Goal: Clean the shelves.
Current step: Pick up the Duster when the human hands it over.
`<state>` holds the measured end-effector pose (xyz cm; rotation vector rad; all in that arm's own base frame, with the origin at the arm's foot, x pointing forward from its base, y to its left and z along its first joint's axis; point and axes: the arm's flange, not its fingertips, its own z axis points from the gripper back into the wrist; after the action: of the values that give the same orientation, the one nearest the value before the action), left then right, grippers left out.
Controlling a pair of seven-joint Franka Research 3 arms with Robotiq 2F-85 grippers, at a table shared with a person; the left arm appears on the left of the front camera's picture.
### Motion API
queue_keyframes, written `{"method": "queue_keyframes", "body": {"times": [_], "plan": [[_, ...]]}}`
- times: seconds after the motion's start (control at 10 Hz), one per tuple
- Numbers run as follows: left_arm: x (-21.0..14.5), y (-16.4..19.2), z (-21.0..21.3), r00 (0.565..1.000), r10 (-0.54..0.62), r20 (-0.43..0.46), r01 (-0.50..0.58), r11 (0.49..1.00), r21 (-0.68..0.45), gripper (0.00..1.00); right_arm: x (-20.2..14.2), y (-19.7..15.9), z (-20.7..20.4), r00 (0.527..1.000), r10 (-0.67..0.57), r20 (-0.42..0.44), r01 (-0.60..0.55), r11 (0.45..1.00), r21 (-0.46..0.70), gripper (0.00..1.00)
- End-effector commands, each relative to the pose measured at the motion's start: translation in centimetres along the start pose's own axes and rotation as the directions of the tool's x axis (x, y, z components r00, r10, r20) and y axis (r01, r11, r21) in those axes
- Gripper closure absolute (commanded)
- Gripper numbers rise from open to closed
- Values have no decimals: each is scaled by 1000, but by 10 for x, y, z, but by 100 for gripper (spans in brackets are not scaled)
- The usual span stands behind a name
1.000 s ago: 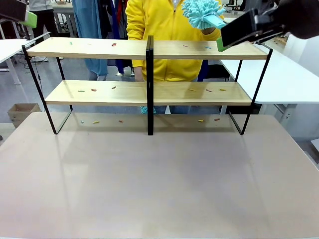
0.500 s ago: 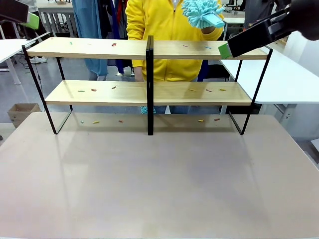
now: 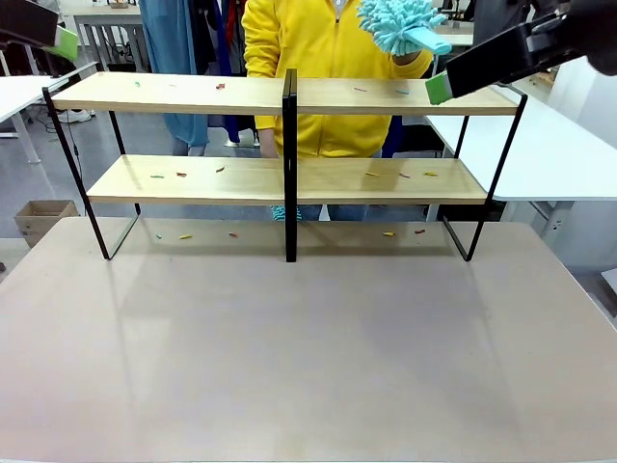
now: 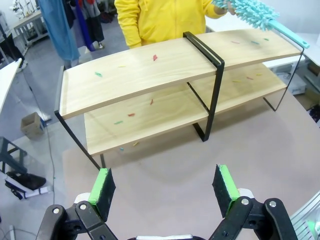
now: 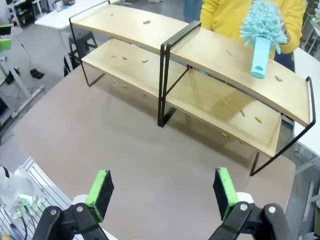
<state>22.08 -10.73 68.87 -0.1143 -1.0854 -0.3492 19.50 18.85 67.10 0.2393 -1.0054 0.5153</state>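
- Since a second ago the right gripper (image 3: 441, 88) has stayed nearly in place; the duster (image 3: 397, 21) has been nudged right.
- The duster is held by the person (image 3: 318, 39) above the top board's right end.
- The right gripper is spread wide and empty, as is the left gripper (image 4: 164, 185).
- The shelves (image 3: 193, 94) stand at the table's (image 3: 308, 367) far side. Scraps (image 3: 181, 175) are strewn on both boards and beneath.
- Likely step: duster handover. The handle's free end is best taken square, clear of fingers and frame.
- The table is matte beige and bare in front. White tables flank it, with a box (image 3: 39, 217) on the floor at left.
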Motion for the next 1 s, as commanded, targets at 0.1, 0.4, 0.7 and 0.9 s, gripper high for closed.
{"method": "queue_keyframes", "body": {"times": [0.1, 0.4, 0.7, 0.9], "plan": [[0, -1, -3, 1000, -20, 11, 20, 1000, 0, 0, -1, -2, -4, 997, -63, 43, 63, 998, 7, 0], [0, 0, -1, 1000, 0, -2, 0, 1000, 0, 0, 1, 0, 0, 1000, -14, 5, 14, 1000, 2, 0], [0, 0, -1, 1000, 0, -2, 0, 1000, 0, 0, 4, -8, 0, 983, -183, 18, 183, 983, 22, 0], [0, 0, -1, 1000, 0, -2, 0, 1000, 0, 0, 7, -21, 4, 955, -293, 39, 293, 956, 6, 0]]}}
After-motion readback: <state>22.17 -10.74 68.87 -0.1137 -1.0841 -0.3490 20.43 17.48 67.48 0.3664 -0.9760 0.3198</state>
